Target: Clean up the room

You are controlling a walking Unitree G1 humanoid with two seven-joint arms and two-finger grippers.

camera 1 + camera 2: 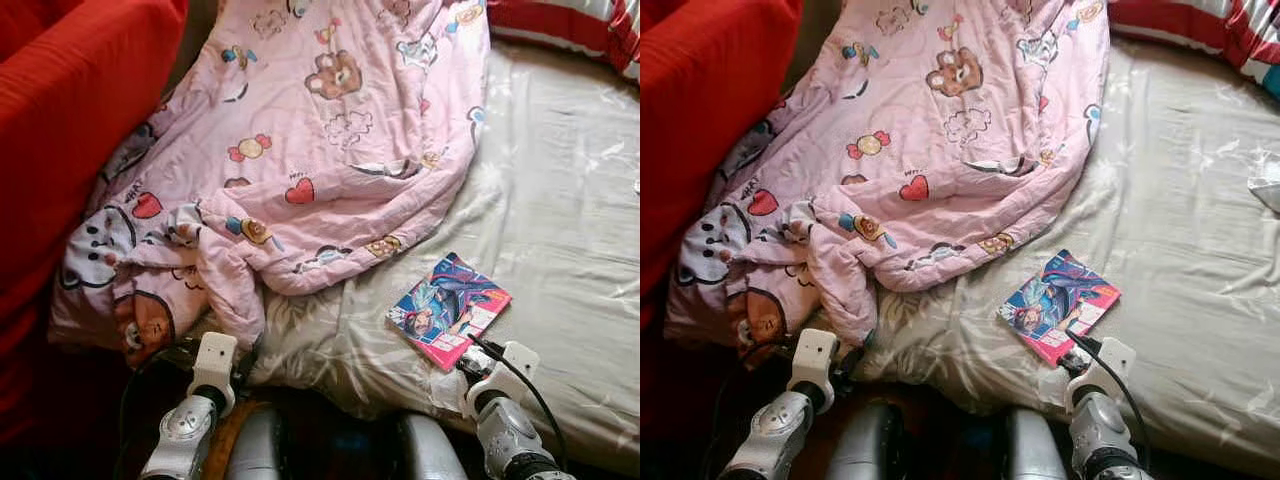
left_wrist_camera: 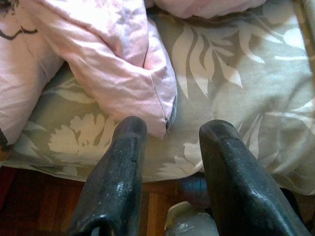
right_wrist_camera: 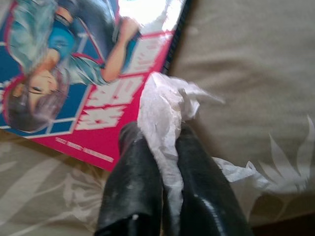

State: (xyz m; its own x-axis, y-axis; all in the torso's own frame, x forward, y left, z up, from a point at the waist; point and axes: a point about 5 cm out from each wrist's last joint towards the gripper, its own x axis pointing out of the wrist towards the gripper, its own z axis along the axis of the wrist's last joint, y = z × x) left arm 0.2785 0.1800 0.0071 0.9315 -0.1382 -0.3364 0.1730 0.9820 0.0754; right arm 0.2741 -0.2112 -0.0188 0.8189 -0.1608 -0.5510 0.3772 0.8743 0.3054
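Two pincers reach toward the near edge of a bed (image 1: pixel 560 220) covered with a pale grey sheet printed with white leaves. The right pincer (image 3: pixel 165 135) has its two black fingers (image 3: pixel 133 187) pressed together on a crumpled white tissue (image 3: pixel 165 105); the tissue sticks out past the fingertips and lies against the near corner of a comic book (image 1: pixel 449 308), and a further bit of white tissue trails onto the sheet just beside the fingers. The comic book lies flat on the sheet near the bed's front edge — its cover is blue and pink with a drawn figure, its spine dark; the silver right arm with its white wrist block and a black cable comes up from below it in the head views.

The left pincer (image 2: pixel 172 130) has its fingers spread apart with nothing between them; it sits low at the bed's edge, pointing at a folded corner of the pink blanket (image 1: pixel 320 130), with brown wooden floor visible beneath. The blanket is printed with bears, hearts, sweets and clouds; it is spread over the left half of the bed and bunched at its near end, where a corner hangs toward the left arm. A red sofa (image 1: pixel 70 110) stands against the bed's left side; a red and white striped pillow (image 1: pixel 570 25) lies at the far right corner.
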